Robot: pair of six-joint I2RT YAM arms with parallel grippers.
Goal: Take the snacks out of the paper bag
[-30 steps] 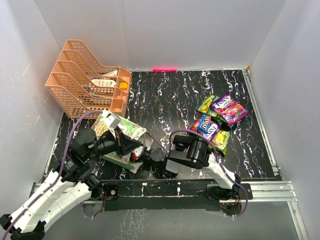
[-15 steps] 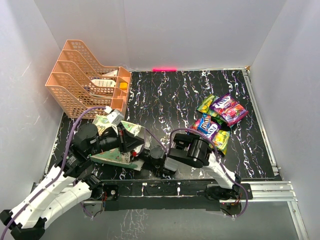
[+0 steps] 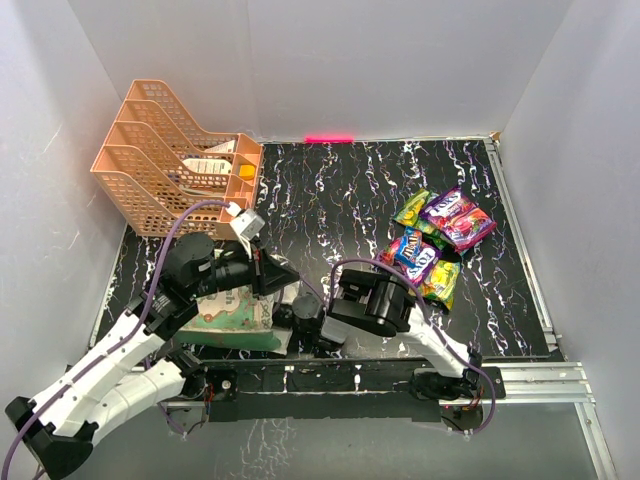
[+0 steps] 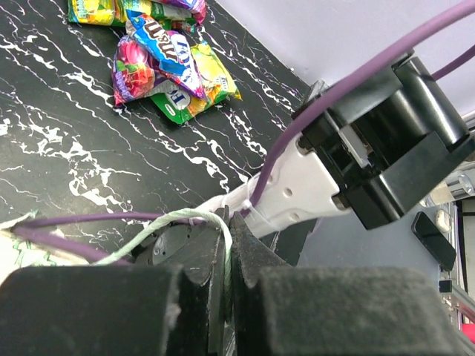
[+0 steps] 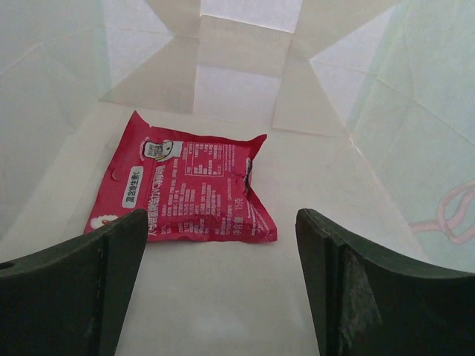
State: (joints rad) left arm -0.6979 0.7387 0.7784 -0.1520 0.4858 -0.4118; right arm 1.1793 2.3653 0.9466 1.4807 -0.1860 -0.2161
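The paper bag lies on its side at the near left of the table. My left gripper is shut on its thin string handle, holding the mouth up. My right arm reaches left into the bag's mouth, and its fingers are hidden in the top view. In the right wrist view I look inside the cream bag. One red snack packet lies flat on its floor just ahead of my right gripper, which is open and apart from it. Several snacks lie piled at the right.
A peach mesh tray rack holding white cards stands at the back left, close behind the left arm. White walls enclose the table on three sides. A metal rail runs along the near edge.
My left gripper carried the handle right and away, and the bag dropped flatter toward the near edge. The right gripper pushed left into the bag and its jaws opened wider.
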